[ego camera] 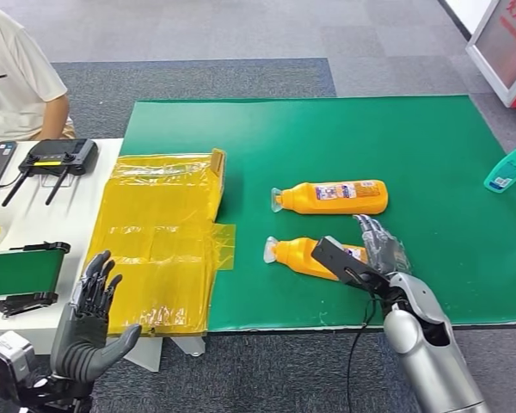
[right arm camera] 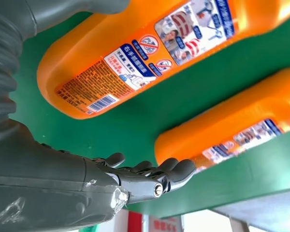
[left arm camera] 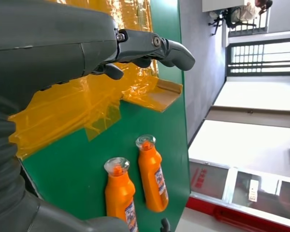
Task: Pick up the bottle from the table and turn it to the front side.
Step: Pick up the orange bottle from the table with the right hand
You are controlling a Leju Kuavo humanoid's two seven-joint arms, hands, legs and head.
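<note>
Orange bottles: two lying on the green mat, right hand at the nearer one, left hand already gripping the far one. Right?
Not quite. The left hand grips nothing; the head view shows it open beside the yellow plastic sheet. The rest holds: two orange bottles lie on the green mat, right hand at the nearer one.

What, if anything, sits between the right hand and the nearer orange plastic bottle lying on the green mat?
Nothing visible does. The right hand is right at the base end of the nearer orange plastic bottle, with bare green mat around it.
</note>
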